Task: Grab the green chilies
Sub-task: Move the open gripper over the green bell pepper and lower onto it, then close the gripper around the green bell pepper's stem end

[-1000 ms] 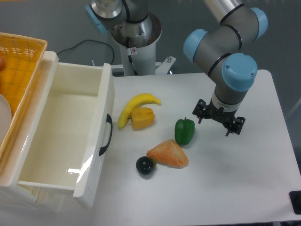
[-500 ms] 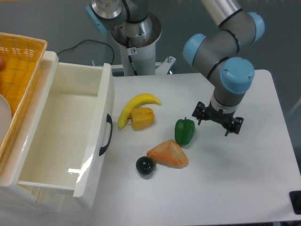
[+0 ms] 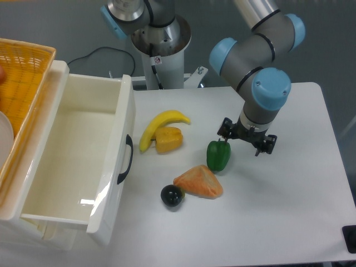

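The green chilies (image 3: 218, 156) are one glossy green pepper-shaped toy with a short dark stem, lying on the white table (image 3: 278, 211) near its middle. My gripper (image 3: 242, 140) is open, its fingers spread, hovering just right of and slightly behind the pepper. Its left finger (image 3: 222, 131) is close above the pepper's stem. Nothing is held between the fingers.
An orange wedge-shaped toy (image 3: 199, 182) and a dark round ball (image 3: 172, 196) lie in front of the pepper. A yellow banana (image 3: 160, 125) and an orange piece (image 3: 169, 139) lie to its left. An open white drawer (image 3: 72, 161) and a yellow basket (image 3: 19, 89) stand at the left.
My gripper has moved left and slightly back, from well right of the pepper to nearly above its right side. The objects on the table have not moved.
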Available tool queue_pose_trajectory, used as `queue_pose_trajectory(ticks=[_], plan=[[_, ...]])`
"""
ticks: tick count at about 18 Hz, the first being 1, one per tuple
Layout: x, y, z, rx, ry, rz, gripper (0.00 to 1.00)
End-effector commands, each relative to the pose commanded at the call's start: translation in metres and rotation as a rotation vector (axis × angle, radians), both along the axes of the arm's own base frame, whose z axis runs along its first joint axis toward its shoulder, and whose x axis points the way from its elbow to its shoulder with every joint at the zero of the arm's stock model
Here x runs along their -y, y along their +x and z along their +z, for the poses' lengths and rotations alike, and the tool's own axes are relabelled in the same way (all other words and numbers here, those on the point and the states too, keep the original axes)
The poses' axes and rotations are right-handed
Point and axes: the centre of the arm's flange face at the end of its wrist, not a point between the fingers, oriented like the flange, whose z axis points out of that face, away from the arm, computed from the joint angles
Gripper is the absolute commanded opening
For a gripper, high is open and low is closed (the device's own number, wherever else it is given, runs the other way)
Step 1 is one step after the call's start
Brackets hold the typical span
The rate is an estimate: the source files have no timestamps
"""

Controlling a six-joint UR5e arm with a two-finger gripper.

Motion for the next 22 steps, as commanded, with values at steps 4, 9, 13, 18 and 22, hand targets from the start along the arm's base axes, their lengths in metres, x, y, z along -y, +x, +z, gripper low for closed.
queue_pose_trajectory(ticks=[4, 9, 13, 18, 22], plan=[[-0.016, 0.010, -0.022, 0.025, -0.028, -0.018, 1.00], [-0.010, 0.021, -0.045, 0.063, -0.058, 0.042, 1.00], [-0.010, 0.022, -0.053, 0.072, -0.070, 0.092, 1.00], [-0.014, 0.027, -0.061, 0.080, -0.081, 0.115, 1.00], [-0.016, 0.028, -0.064, 0.085, -0.086, 0.112, 0.90]])
